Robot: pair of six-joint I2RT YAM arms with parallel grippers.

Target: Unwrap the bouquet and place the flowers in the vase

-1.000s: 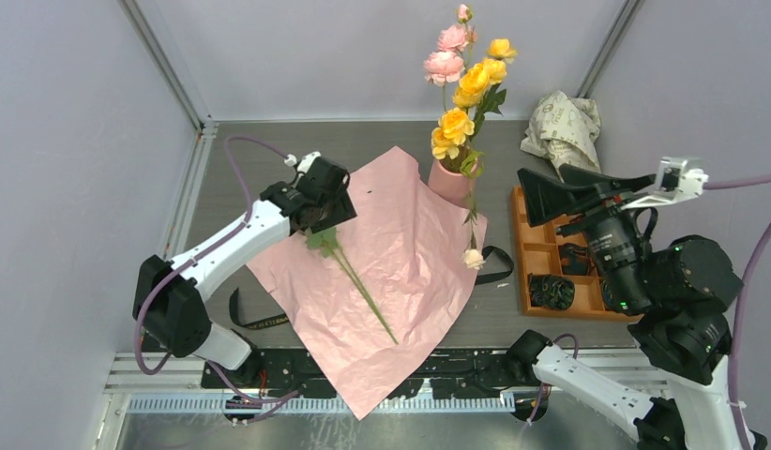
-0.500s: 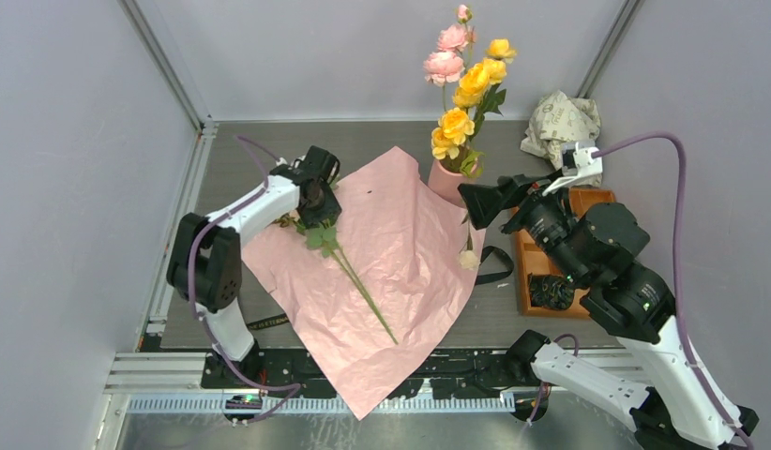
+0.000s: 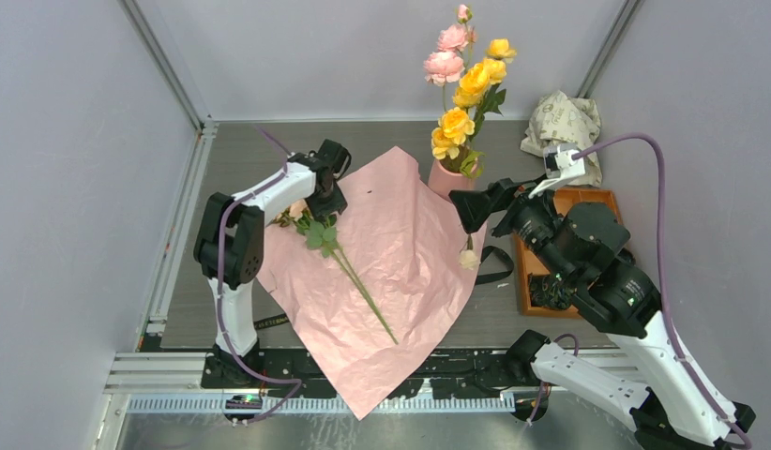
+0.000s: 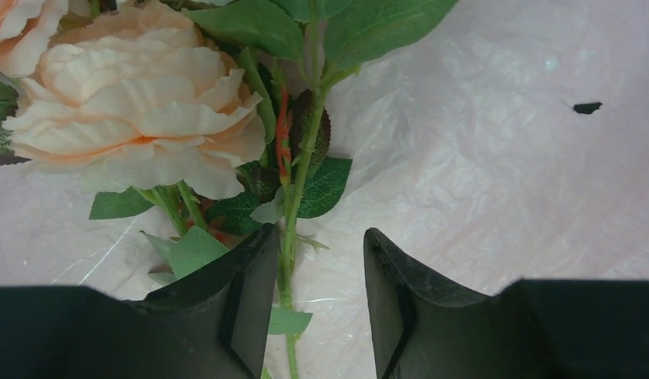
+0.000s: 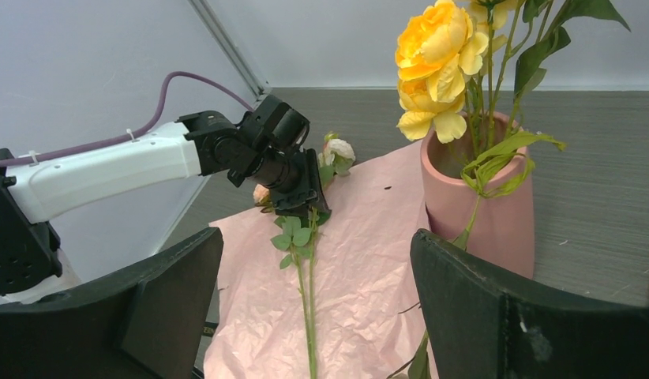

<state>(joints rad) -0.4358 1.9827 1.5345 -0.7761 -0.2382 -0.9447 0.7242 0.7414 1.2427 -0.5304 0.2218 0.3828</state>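
Left gripper (image 4: 317,245) half-open astride the flower stem (image 4: 293,213) at the edge of the pink paper (image 3: 400,253); right gripper (image 5: 317,237) wide near the vase (image 5: 479,205)

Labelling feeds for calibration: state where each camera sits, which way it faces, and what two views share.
Top external: above and behind the arms, looking down on the table; left claw and right claw show.
Left wrist: on the left arm, looking down at the flower on the pink paper; its own fingers flank the stem.
Right wrist: on the right arm, looking across at the vase and left claw; its own fingers fill the bottom.
Shared: both wrist views show that flower.
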